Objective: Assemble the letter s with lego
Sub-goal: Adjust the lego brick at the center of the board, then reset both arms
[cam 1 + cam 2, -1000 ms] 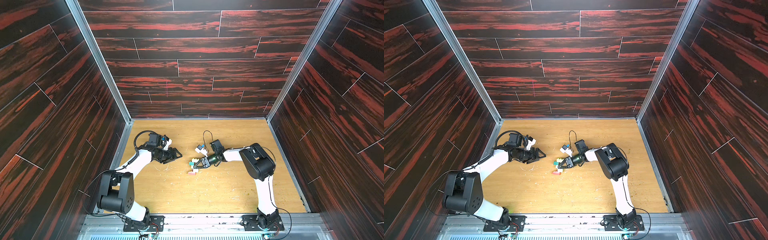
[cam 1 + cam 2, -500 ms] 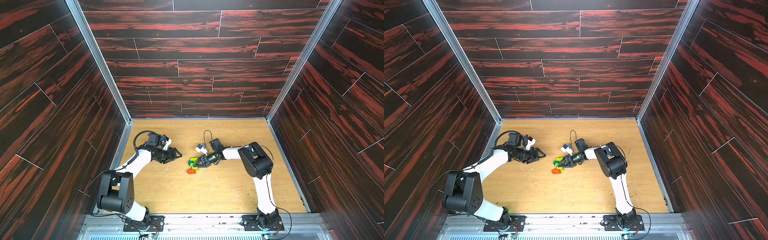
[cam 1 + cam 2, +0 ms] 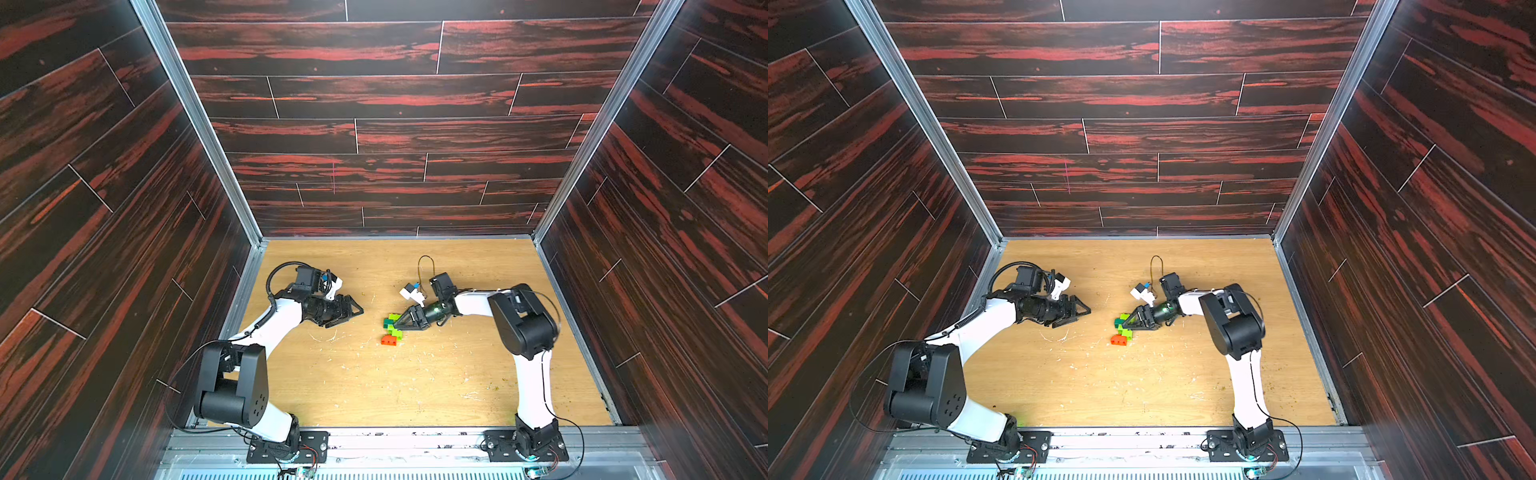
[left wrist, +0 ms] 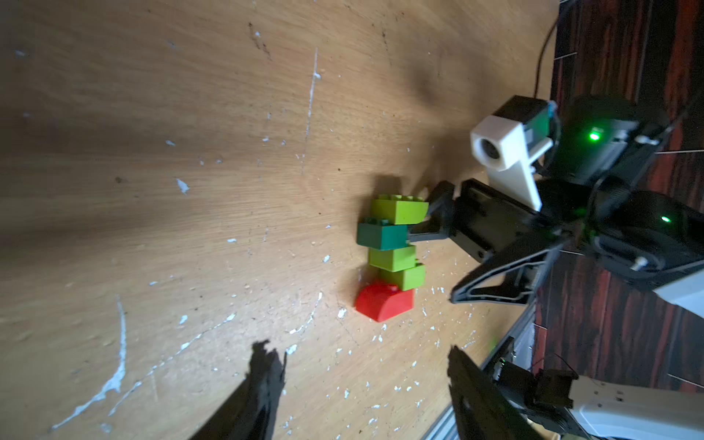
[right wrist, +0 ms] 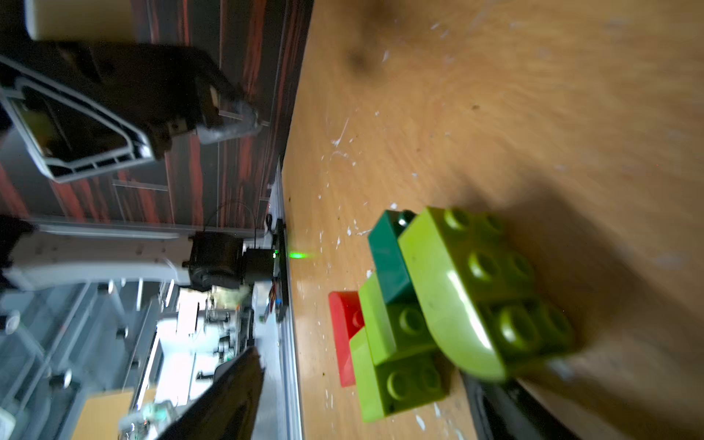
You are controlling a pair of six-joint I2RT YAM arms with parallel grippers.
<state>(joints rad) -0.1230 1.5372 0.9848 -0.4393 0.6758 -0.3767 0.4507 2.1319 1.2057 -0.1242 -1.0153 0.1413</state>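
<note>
The zigzag figure of red, lime and dark green plastic bricks [image 3: 392, 329], clamped a second ago, is now released on the worktop [image 3: 415, 395]. The right tool [image 3: 400, 323], at its 3 o'clock, is spread; the left tool [image 3: 352, 315] is parted, empty. Straight withdrawal is advised.

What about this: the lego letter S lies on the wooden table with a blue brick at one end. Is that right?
Not quite. The end brick is red, not blue; the left wrist view shows it. The letter s does lie on the wooden table.
</note>
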